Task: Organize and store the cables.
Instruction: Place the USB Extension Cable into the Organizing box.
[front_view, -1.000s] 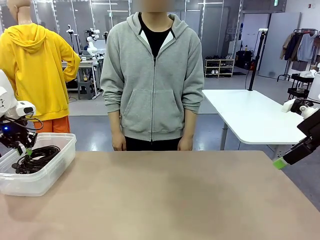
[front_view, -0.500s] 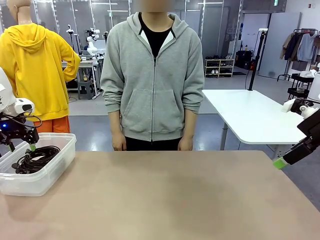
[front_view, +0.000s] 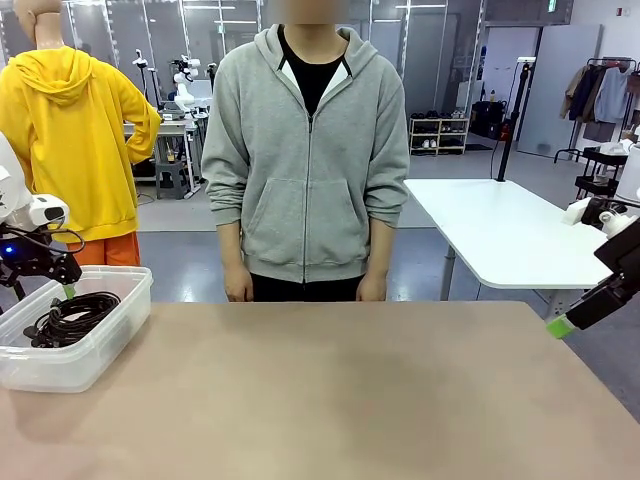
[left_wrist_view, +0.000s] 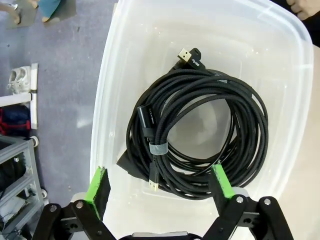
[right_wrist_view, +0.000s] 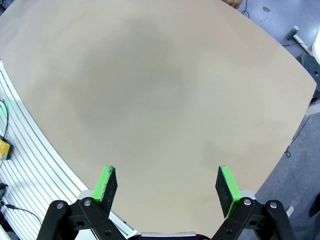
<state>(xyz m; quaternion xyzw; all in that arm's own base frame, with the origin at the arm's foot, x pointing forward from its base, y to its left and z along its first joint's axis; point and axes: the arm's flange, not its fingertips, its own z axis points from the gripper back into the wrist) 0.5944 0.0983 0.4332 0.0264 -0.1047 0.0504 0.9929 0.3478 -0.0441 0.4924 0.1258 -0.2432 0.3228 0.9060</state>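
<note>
1. The table (front_view: 350, 390) stretches bare and tan from the clear plastic bin (front_view: 100, 340) at its left edge across to the far right side, and a person (front_view: 305, 150) in a grey hoodie stands behind its middle with arms hanging down.

2. The bin holds the cables (left_wrist_view: 200, 135), black cords coiled into a round bundle with a tie around one strand and plug ends poking out at the rim of the coil; they lie flat on the bin's floor.

3. The left gripper (front_view: 45, 292) hangs just above the bin, its green-padded fingers (left_wrist_view: 98, 184) spread wide and holding nothing; in the wrist view the coil lies straight below and ahead of it, between the two pads.

4. The right gripper (right_wrist_view: 167, 187) sits well away from the bin, off the table's opposite edge, its fingers likewise wide apart and empty, over bare tabletop.

5. The left arm is by far the nearer to the bin; with the cables inside and nothing else on the table, the storing looks finished or nearly so.
</note>
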